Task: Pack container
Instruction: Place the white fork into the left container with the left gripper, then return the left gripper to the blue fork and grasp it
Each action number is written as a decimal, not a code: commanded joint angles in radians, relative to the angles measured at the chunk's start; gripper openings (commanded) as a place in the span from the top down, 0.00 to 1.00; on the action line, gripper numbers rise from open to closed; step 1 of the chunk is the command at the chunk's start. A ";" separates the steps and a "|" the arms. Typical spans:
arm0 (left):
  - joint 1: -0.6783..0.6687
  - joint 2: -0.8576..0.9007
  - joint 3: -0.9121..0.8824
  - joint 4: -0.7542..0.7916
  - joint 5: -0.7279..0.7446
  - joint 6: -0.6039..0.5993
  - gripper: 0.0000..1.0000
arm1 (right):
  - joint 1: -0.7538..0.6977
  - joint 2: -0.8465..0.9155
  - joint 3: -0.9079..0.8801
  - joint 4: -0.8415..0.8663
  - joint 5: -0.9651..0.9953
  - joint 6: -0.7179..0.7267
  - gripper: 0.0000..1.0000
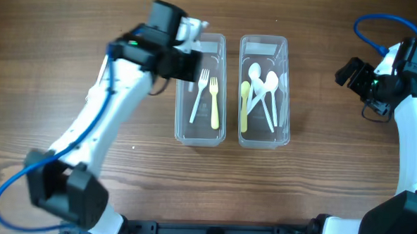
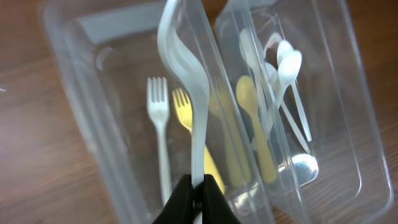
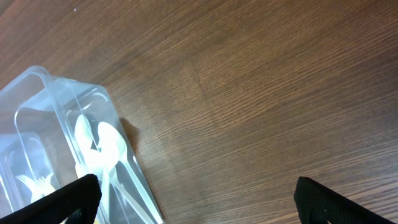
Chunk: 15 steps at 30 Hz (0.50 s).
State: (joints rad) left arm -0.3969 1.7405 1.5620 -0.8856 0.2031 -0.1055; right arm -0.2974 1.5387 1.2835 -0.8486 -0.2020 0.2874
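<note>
Left gripper point(image 2: 198, 190) clamped tight on a white fork point(image 2: 198, 106) above the left container point(image 1: 200, 141), right gripper point(image 3: 196, 193) spread wide over the wooden table point(image 3: 261, 87), holding nothing

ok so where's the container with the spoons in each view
overhead: spoon container, centre, the right one of the pair.
left wrist: spoon container, right half.
right wrist: spoon container, lower left corner.
shared landmark: white spoons inside it.
</note>
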 commanded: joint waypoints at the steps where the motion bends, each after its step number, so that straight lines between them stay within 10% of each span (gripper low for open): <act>1: -0.063 0.119 -0.021 0.008 -0.071 -0.173 0.94 | 0.002 0.013 -0.001 0.002 -0.008 0.001 0.00; 5: -0.092 0.198 -0.021 0.007 -0.071 -0.198 0.86 | 0.002 0.013 -0.001 0.002 -0.008 0.002 0.00; 9: -0.053 0.125 0.016 -0.019 -0.075 -0.185 0.37 | 0.002 0.013 -0.001 0.002 -0.008 0.001 0.00; 15: 0.135 -0.063 0.038 -0.109 -0.123 0.044 0.26 | 0.002 0.013 -0.001 0.002 -0.008 0.002 0.00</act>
State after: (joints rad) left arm -0.3721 1.7935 1.5681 -0.9592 0.1280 -0.2211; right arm -0.2974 1.5387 1.2835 -0.8494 -0.2020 0.2874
